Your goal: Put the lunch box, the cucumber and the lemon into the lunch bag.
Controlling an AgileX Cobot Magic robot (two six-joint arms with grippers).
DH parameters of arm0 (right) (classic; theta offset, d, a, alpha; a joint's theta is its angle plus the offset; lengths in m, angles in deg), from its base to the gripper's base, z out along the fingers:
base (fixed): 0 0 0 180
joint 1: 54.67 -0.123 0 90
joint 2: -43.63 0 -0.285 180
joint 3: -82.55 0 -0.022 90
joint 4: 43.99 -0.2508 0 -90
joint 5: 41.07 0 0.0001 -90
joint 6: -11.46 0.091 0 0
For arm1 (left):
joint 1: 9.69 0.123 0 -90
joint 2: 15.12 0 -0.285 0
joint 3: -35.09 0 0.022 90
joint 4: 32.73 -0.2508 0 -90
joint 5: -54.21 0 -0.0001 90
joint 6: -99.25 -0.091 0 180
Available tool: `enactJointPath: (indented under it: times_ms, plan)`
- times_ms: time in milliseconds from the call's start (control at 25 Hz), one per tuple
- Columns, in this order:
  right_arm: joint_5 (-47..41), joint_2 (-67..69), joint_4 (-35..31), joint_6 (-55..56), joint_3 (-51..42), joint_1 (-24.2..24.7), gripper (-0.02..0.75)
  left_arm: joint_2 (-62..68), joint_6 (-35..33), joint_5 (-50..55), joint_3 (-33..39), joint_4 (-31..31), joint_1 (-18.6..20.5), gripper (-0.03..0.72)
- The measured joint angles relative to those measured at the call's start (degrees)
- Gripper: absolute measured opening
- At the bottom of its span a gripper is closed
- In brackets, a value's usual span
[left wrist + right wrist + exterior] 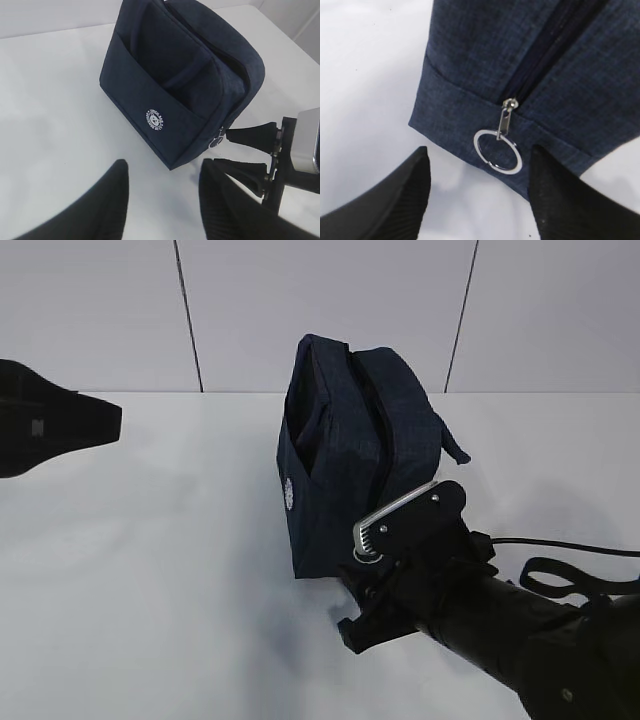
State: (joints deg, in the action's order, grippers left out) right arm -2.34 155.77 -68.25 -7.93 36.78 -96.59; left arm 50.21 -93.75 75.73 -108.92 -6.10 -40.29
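White table (150,570) under grey panelled wall (330,290); both arms' jaws apart, empty, near lunch bag (350,440)

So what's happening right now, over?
Both end effectors open, empty. Right end effector straddles silver ring pull on boxy navy fabric lunch bag. Zipper looks closed. Nothing blocking.

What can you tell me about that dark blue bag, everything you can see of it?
The lunch bag is a boxy, dark navy bag of denim-like fabric, standing upright on the white table. One side has an open slip pocket with a small round white logo. A strap handle hangs down one side. Its zipper looks closed, and a silver ring pull dangles at the lower end. The right gripper sits open around that ring, not touching it.
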Motion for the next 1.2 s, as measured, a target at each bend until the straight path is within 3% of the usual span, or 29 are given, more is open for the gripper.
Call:
enactJointPath:
  times_ms: [560,1200]
  plan:
    - [4.1,4.4,-0.1,2.8,1.2,0.0,0.486,0.0,0.0,0.0,0.1,0.0,0.0,0.323]
    - [2.9,4.4,6.8,6.3,1.2,0.0,0.455,1.1,0.0,-0.8,0.1,0.0,0.0,0.323]
